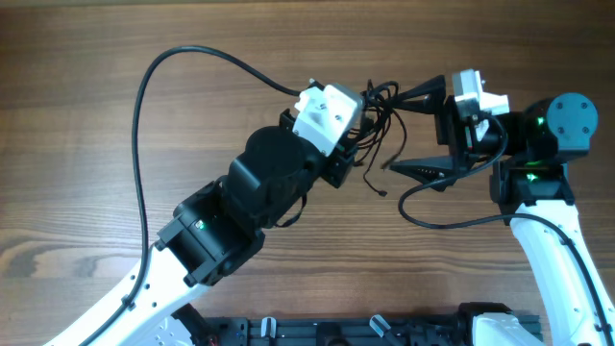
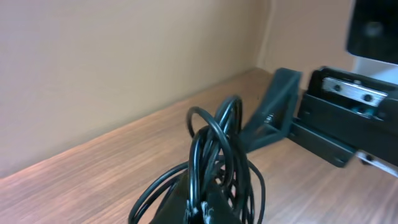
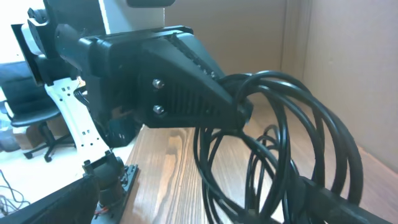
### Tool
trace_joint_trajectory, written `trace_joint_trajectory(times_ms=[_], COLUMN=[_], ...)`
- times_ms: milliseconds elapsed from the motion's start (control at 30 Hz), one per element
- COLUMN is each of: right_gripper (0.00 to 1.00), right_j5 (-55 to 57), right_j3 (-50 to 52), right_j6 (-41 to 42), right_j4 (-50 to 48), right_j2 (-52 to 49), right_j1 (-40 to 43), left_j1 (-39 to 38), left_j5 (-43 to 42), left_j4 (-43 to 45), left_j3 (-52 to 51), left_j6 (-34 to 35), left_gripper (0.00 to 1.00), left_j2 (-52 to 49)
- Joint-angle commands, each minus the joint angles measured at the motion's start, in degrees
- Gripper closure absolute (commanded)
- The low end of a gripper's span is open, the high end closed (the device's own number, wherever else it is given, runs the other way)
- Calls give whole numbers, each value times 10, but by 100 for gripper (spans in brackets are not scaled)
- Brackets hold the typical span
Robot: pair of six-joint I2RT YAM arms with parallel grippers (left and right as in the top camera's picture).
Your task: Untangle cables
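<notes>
The cables (image 1: 381, 108) are a knot of thin black loops held up off the wooden table, with one strand hanging down to a plug end (image 1: 381, 190). My left gripper (image 1: 359, 136) is shut on the bundle; in the left wrist view the loops (image 2: 217, 149) rise straight out of its closed fingertips (image 2: 208, 208). My right gripper (image 1: 390, 135) is open wide, one finger in among the loops and the other clear of them. In the right wrist view the loops (image 3: 273, 143) hang from the left gripper (image 3: 180, 81), and my right gripper's (image 3: 186, 211) one finger (image 3: 329, 199) reaches in among them.
The thick black arm cable (image 1: 144, 96) of the left arm arcs over the table's left half. The right arm's thick cable (image 1: 452, 219) loops in the air by the right gripper. A beige wall (image 2: 124, 62) stands behind the table.
</notes>
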State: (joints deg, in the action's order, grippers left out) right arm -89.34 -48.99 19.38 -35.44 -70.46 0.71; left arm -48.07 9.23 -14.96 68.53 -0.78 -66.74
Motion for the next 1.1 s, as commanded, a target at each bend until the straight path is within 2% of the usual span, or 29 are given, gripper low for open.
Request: trace_joint_trajectory(times_ms=[0, 100, 367, 400, 533, 633, 767, 967, 1067], right_gripper=[1, 1, 0, 0, 0, 0, 0, 0, 0], right_j5=[-37, -37, -35, -27, 57, 98, 89, 58, 56], right_j3=[-4, -4, -4, -4, -4, -4, -4, -4, -4], right_j6=[3, 3, 3, 6, 52, 63, 108, 108, 108], right_j4=[27, 38, 40, 41, 40, 38, -29, -51, -56], right_j2=[-7, -7, -7, -7, -7, -7, -7, -7, -7], right_j1=[1, 1, 1, 1, 1, 1, 1, 1, 1], left_j1=[0, 0, 0, 0, 0, 0, 0, 0, 0], left_j5=[37, 37, 2, -19, -203, -227, -198, -20, 29], left_j4=[14, 26, 41, 41, 54, 50, 38, 33, 31], left_j3=[4, 4, 4, 4, 4, 4, 4, 4, 4], left_j6=[-13, -50, -65, -65, -65, -63, -63, -61, -37], left_gripper=[96, 96, 96, 96, 96, 96, 96, 96, 96], left_j2=[11, 11, 11, 11, 2, -11, -30, -30, -30])
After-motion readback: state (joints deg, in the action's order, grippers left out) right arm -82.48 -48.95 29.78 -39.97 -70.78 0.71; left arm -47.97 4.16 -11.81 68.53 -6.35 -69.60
